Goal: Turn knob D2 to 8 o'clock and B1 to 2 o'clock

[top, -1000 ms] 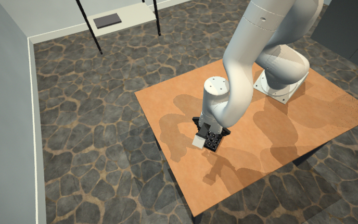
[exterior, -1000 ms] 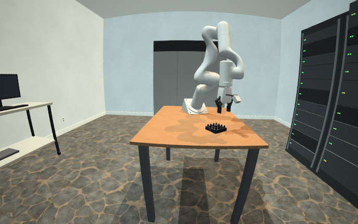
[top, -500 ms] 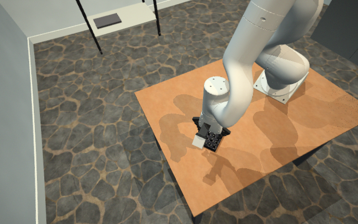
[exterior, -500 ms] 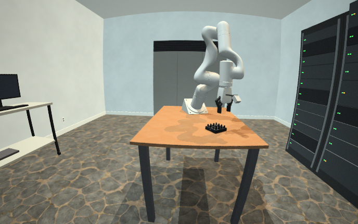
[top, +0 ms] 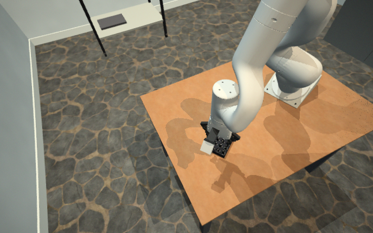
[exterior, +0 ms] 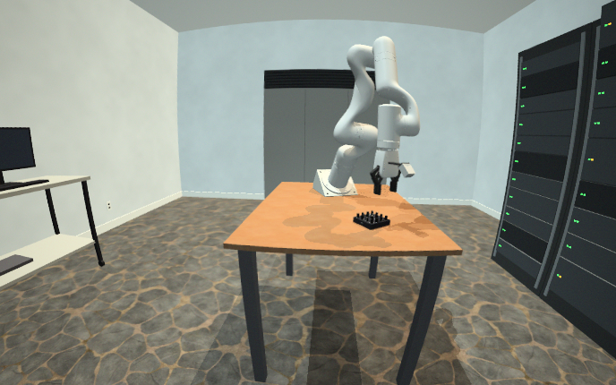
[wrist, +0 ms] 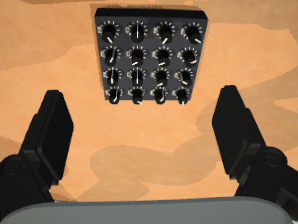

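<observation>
Knob box (top: 222, 149) (exterior: 372, 224) (wrist: 149, 66) stands flat on the counter (top: 170, 101) (exterior: 281, 226) (wrist: 150, 130), nearer the short edge opposite the arm's base than the base end. All four edges of the counter are well apart from it. Four-by-four knobs, white lines pointing various ways. Printed names too small to read in the wrist view, so can't tell D2 or B1 by label.

Fingers (top: 235, 136) (exterior: 377, 186) wide open, nothing between them. They hang above the counter, clear of the box and on its base side, pointing down. Wrist view has the box beyond the gap between them.

Camera block (top: 207, 147) (exterior: 407, 169) sticks out from the gripper's side on a dark bracket. Arm (top: 247, 54) (exterior: 385, 72) arches up and over from its base plate (top: 296, 105) (exterior: 318, 176) at the far short edge, as the exterior view has it. Server racks (exterior: 584, 90) stand off the counter's right long edge in that view, desk (exterior: 68, 177) with a monitor (exterior: 15, 147) off the left.
</observation>
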### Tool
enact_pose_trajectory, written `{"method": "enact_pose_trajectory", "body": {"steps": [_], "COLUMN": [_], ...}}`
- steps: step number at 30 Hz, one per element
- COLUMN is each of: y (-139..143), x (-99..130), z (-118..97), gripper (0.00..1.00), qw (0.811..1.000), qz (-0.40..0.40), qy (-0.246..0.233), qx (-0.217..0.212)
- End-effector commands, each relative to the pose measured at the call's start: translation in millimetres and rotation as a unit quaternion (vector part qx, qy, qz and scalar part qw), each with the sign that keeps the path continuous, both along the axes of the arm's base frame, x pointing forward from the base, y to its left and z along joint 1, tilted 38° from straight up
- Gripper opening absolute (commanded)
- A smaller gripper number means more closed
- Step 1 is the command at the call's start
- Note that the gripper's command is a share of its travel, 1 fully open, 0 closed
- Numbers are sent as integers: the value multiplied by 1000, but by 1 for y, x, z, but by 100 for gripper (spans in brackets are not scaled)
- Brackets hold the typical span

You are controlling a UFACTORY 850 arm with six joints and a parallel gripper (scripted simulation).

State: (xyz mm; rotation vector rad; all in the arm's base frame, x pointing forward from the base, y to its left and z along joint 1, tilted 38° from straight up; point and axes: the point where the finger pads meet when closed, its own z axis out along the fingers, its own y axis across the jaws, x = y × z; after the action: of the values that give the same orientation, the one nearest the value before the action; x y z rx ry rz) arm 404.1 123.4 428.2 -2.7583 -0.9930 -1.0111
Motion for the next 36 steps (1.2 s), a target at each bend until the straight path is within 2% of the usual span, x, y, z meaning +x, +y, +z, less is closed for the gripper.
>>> {"method": "enact_pose_trajectory", "body": {"steps": [1,36], "y": [0,-25], "x": [0,-30], "z": [1,-29], "gripper": [100,100], "qw": [1000,1000], "qz": [0,0], "qy": [-1,-1], "qx": [0,0]}}
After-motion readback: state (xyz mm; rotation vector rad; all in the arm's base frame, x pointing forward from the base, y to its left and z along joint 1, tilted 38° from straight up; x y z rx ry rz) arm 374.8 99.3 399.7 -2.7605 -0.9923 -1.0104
